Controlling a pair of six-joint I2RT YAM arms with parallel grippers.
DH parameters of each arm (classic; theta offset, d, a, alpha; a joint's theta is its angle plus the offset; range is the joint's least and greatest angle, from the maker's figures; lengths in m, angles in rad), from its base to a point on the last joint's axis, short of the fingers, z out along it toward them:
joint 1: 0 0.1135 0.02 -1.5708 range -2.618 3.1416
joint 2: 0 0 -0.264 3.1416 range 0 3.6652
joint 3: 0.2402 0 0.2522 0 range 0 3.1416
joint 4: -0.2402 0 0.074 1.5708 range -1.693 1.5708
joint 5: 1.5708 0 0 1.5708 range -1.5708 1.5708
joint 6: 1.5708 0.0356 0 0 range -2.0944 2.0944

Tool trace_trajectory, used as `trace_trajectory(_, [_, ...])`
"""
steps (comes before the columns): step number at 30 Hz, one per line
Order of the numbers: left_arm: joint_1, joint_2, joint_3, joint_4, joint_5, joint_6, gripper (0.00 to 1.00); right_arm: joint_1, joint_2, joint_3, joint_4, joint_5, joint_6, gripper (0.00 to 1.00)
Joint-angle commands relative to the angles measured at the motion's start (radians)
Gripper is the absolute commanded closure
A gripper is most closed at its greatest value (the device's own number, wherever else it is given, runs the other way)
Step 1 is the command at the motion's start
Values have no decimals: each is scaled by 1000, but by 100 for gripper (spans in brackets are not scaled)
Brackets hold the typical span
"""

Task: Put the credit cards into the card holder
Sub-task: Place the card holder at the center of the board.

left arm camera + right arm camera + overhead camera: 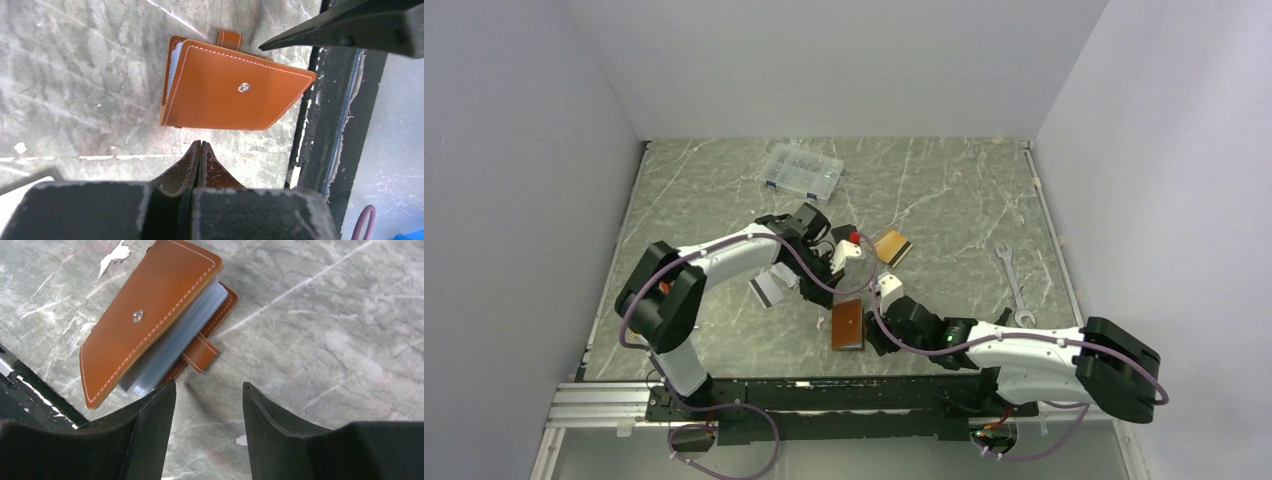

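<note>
The brown leather card holder (848, 325) lies near the table's front edge. Its cover is down, its strap is loose, and clear sleeves show at its edge. It also shows in the left wrist view (230, 87) and the right wrist view (150, 315). An orange card (892, 247) with a dark stripe lies behind it. A silver-grey card (767, 290) lies under the left arm. My left gripper (836, 290) (200, 145) is shut and empty, just above the holder. My right gripper (876, 305) (209, 390) is open and empty, beside the holder's strap side.
A clear compartment box (802, 171) sits at the back of the table. A wrench (1014, 285) lies at the right. The black mounting rail (824, 395) runs along the front edge, close to the holder. White walls enclose the table.
</note>
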Motion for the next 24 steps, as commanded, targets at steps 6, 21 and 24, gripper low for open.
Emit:
trace_trajectory(6, [-31, -286, -147, 46, 140, -11, 100, 3, -43, -50, 204, 20, 76, 49])
trace_trajectory(21, [-318, -345, -165, 13, -336, 107, 100, -130, -193, -136, 232, -25, 264, 46])
trace_trajectory(24, [-407, -296, -117, 7, -343, 14, 99, -182, -258, -127, 175, -87, 225, 45])
